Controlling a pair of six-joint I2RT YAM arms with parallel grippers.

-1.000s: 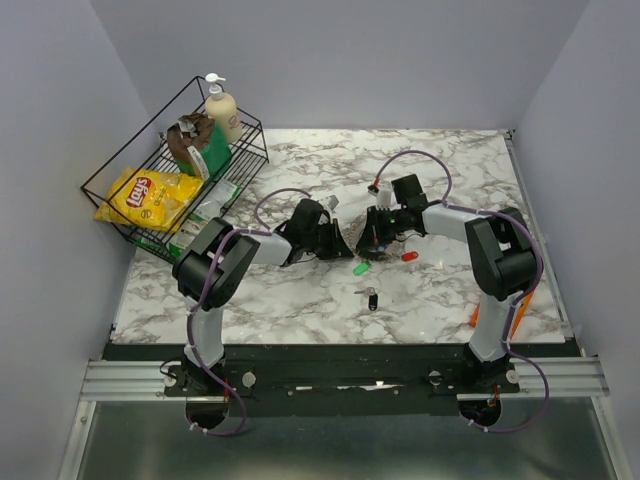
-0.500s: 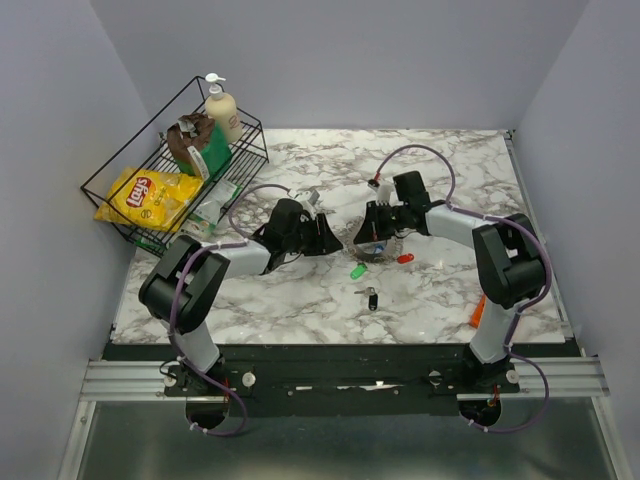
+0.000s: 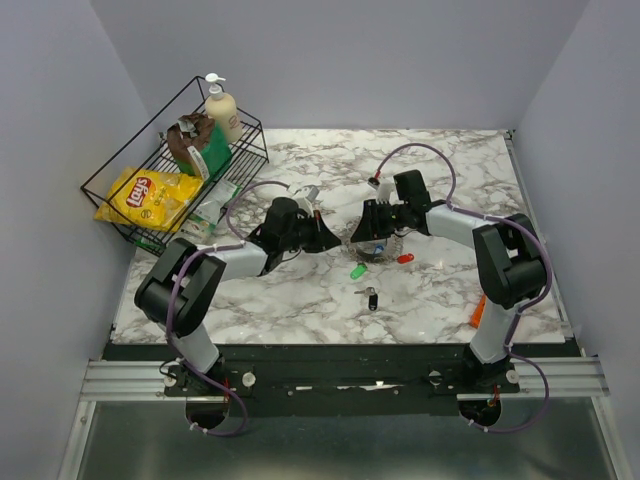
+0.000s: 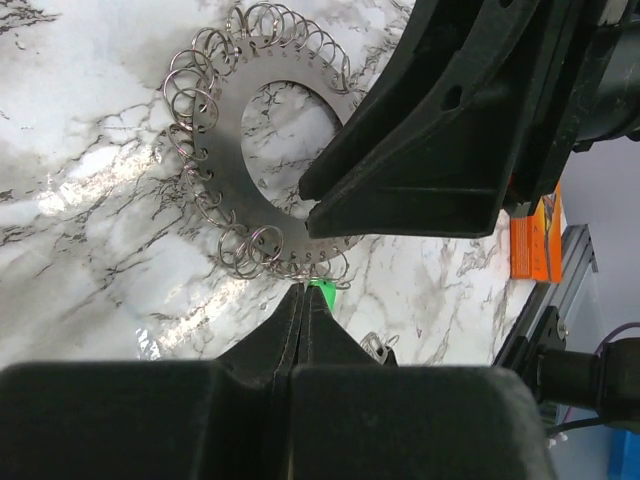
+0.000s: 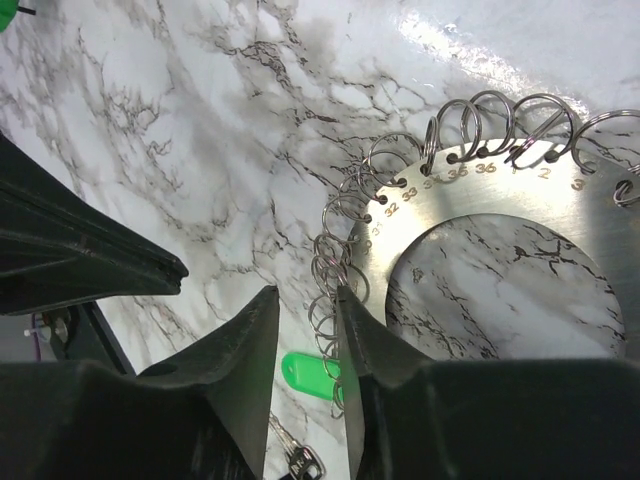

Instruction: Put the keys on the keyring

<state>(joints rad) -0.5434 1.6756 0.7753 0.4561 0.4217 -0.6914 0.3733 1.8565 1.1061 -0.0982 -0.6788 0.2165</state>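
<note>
Midway across the white-and-grey marbled tabletop (image 3: 260, 300), the flat silvery metal keyring disc (image 4: 228, 135), rimmed with many small wire loops, lies between the two tools. On one side the left gripper (image 4: 303, 292) has its black fingers pressed together, their tip raised clear of the loops of the disc's edge, with nothing seen between them. Opposite, the right gripper (image 5: 305, 300) stands slightly spread, raised above the edge loops. A green-headed key (image 3: 357, 270), a red-headed key (image 3: 406, 258) and a black-headed key (image 3: 372, 299) lie loose on the marble nearby.
</note>
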